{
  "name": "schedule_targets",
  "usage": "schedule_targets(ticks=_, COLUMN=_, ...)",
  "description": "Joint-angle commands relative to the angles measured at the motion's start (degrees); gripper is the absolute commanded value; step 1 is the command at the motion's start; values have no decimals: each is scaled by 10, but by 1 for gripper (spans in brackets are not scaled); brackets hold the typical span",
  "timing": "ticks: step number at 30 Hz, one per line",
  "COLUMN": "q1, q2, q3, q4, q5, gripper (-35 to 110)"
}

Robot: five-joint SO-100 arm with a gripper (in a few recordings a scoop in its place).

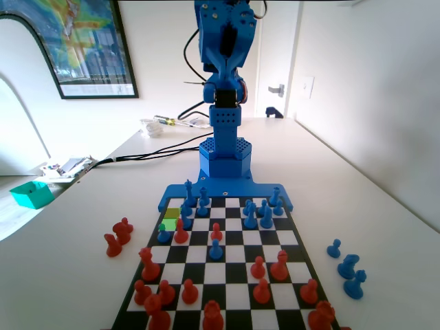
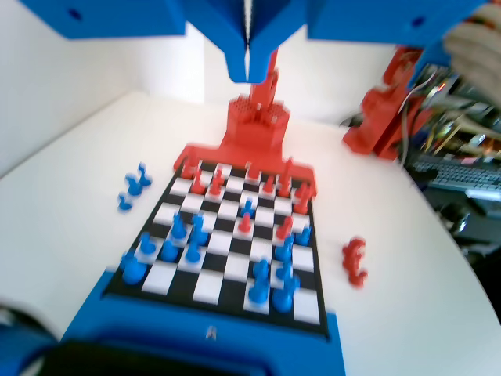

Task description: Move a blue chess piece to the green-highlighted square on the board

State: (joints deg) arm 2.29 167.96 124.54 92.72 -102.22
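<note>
The board (image 1: 214,273) lies in front of the blue arm. My gripper (image 1: 225,65) is raised high over the arm's base at the far end. In the wrist view its jaws (image 2: 248,66) meet along a thin seam, shut with nothing between them. The green-highlighted square (image 1: 169,224) is in the board's left column in the fixed view, just in front of an olive-yellow square (image 1: 172,213). A blue chess piece (image 1: 163,235), a small pawn, stands at the green square's near edge; I cannot tell whether it is on it. Another blue pawn (image 1: 216,249) stands mid-board (image 2: 247,207).
Three blue pieces (image 1: 348,266) stand off the board on the right in the fixed view, and three red pieces (image 1: 118,237) on the left. Red pieces crowd the near rows. A teal box (image 1: 31,194) and cables (image 1: 155,146) lie at the far left.
</note>
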Motion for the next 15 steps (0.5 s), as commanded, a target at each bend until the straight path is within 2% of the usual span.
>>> schedule_targets(ticks=1, q1=0, q2=25, q3=-1, q4=-15, q5=-6, gripper=1)
schedule_targets(ticks=15, q1=-11, q2=70, q3=1, q4=-26, q5=-8, gripper=1)
